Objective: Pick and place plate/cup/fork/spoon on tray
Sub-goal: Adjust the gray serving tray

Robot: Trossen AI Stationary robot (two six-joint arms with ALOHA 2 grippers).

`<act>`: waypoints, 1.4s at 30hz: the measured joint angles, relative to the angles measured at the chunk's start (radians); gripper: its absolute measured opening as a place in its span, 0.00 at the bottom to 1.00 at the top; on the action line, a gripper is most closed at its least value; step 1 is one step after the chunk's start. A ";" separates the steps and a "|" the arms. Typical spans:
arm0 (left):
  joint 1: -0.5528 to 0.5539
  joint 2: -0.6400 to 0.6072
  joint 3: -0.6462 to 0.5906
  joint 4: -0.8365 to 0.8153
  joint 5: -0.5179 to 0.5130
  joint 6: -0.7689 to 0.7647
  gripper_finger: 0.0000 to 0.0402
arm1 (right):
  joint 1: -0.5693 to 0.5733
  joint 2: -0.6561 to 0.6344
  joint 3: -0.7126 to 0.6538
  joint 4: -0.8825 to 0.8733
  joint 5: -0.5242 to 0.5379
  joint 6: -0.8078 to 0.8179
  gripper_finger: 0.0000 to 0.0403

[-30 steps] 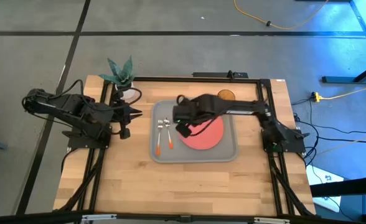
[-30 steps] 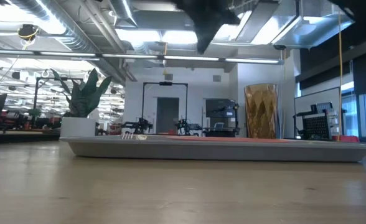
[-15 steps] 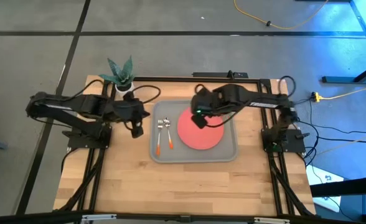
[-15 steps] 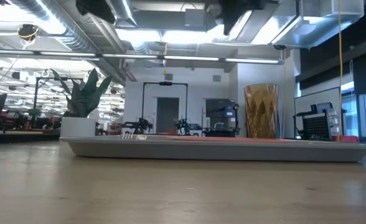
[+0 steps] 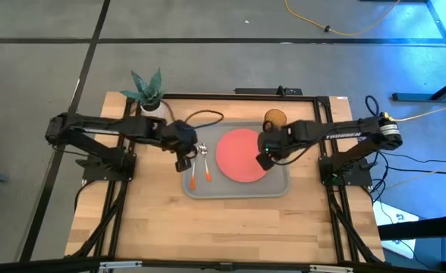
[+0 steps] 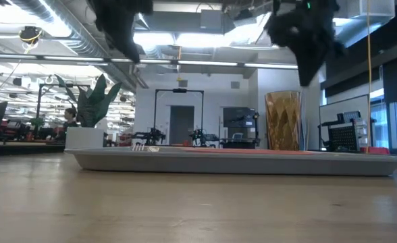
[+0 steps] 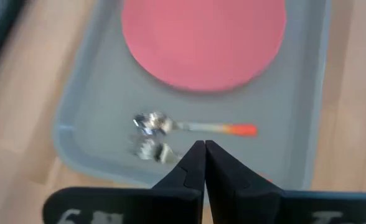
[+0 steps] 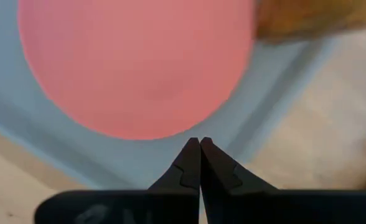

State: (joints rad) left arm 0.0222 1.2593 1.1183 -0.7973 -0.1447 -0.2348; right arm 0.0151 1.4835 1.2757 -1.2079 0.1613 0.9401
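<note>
I have the left end effector (image 5: 183, 161) over the tray's (image 5: 276, 187) left edge, clenched with its fingers pressed together and nothing between them. Just past its tips, on the tray, lie the spoon (image 7: 192, 127) and the fork (image 7: 150, 150) side by side; in the left wrist view the spoon's orange handle points away from its bowl, and the fork's tines sit right beside my fingertips (image 7: 195, 163), the rest hidden behind them. Beyond the cutlery, farther from this end effector, is the plate (image 5: 241, 155), flat on the tray.

My right end effector (image 5: 262, 160) hangs over the plate's right edge, also clenched and empty. In the right wrist view the plate (image 8: 136, 62) fills the area ahead of the tips, with the grey tray (image 8: 43, 134) showing around it. The cup (image 5: 274, 118) stands upright on the tray behind this end effector, just inside the tray's far right corner; I cannot tell whether it touches the rim.

Behind the left arm, at the desk's far left corner, a potted plant (image 5: 149, 91) stands. From the low view both end effectors hang well above the tray (image 6: 232, 163), touching nothing.
</note>
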 joint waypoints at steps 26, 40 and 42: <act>-0.067 0.551 -0.001 0.098 0.262 0.054 0.00 | 0.000 -0.013 -0.511 0.529 -0.269 -0.008 0.00; -0.084 0.585 0.000 0.104 0.261 0.053 0.00 | 0.001 0.033 -0.511 0.591 -0.270 -0.032 0.00; -0.084 0.585 0.000 0.106 0.261 0.053 0.00 | 0.001 0.048 -0.511 0.593 -0.285 -0.032 0.00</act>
State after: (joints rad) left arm -0.0616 1.8446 1.1179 -0.6917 0.1162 -0.1822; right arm 0.0162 1.5319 0.7647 -0.6150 -0.1239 0.9081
